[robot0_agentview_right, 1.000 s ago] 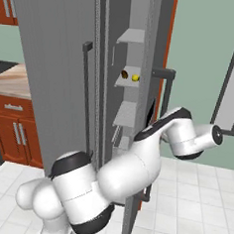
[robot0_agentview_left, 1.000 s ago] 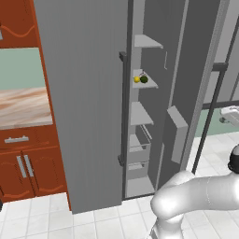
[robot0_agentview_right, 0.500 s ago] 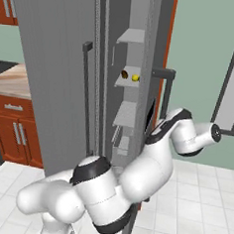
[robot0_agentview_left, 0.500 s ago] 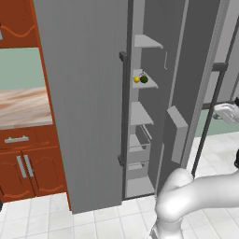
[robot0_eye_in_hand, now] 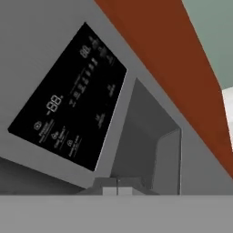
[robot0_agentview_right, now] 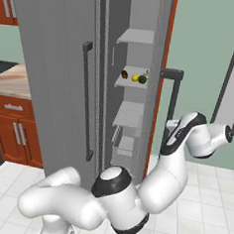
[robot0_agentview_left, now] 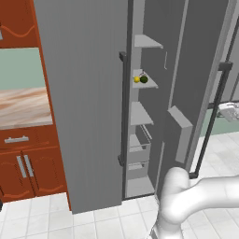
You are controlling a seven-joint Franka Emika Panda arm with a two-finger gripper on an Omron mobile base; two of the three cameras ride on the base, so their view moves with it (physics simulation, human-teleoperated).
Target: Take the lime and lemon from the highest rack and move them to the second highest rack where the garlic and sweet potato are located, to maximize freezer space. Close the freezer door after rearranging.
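The lime (robot0_agentview_left: 144,79) lies on the second highest rack (robot0_agentview_left: 145,86), touching the lemon (robot0_agentview_left: 137,80) on its outer side; from the right base view a dark brown item (robot0_agentview_right: 124,74), probably the sweet potato, sits further along the same shelf. The highest rack (robot0_agentview_left: 147,41) above it appears bare. By that layout the fruit transfer looks complete, and the step in hand is closing the freezer door (robot0_agentview_left: 186,93).

The door stands wide open, edge-on to the base, its long dark handle (robot0_agentview_left: 211,120) on the outer face. The fingers are closed together with nothing between them, and the hand camera looks at close range onto the door's black display panel (robot0_eye_in_hand: 68,113) and the dispenser recess (robot0_eye_in_hand: 145,145) beside it.

To do this step well:
- Keep the fingers closed and use the hand as a flat pusher.
- Contact the outer face away from the hinge, clear of the display panel and recess.
- Push in an arc that follows the door's swing, not in a straight line.
- Keep the forearm (robot0_agentview_right: 207,138) outside the closing gap, so it is not pinched against the cabinet.
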